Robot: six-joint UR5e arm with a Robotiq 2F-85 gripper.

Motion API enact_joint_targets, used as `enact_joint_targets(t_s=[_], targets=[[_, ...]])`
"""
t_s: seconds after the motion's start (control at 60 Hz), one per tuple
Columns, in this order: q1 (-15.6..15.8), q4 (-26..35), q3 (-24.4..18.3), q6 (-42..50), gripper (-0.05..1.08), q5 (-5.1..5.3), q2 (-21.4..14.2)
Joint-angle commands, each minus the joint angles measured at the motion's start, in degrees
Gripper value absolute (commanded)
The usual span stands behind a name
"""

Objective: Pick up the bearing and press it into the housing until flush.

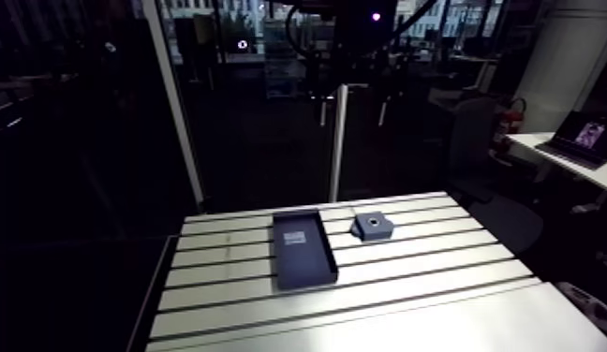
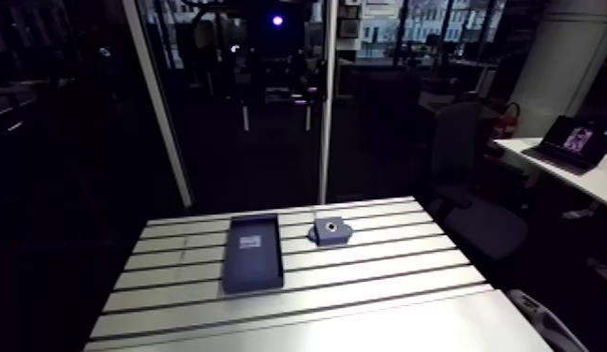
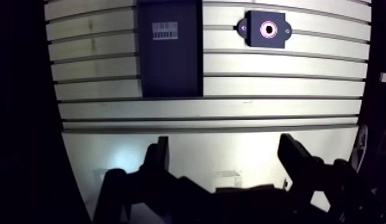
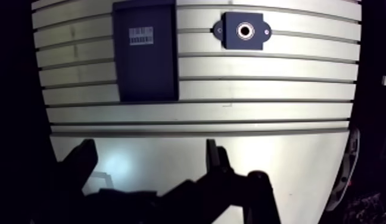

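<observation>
- Our gripper (image 3: 225, 143) hangs over bare table (image 3: 231, 83), well apart from the dark tray (image 3: 171, 65) and off the tray's short end that lies farther from its label (image 3: 164, 30).
- In the wrist view both fingers (image 3: 159, 158) stand spread wide, with only table surface showing in the gap between them.
- We see nothing gripped and nothing touching either finger; the tips look clear of the table, though we cannot tell by how much.
- The tray lies flat across the table's slots, its white barcode label near the end away from the gripper.
- The housing (image 3: 254, 33), a small dark block, sits on the table beside the tray's long side, level with the labelled end and not touching the tray.
- A pale ring (image 3: 268, 28) shows at the housing's centre; we cannot tell whether it is the bearing or the bare bore.
</observation>
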Motion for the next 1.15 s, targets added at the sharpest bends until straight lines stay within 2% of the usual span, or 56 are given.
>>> enact_joint_targets(t_s=[0.017,0.283,1.033,1.15], targets=[[2.1,0.1,-0.3,0.1,0.01,-2.14,0.9],[4.6,0.2,-0.4,1.8,0.01,-2.35,1.0],[4.7,-0.3,-0.1,2.5,0.01,-2.53,1.1],[4.7,-0.3,-0.2,2.5,0.01,-2.28,1.4]])
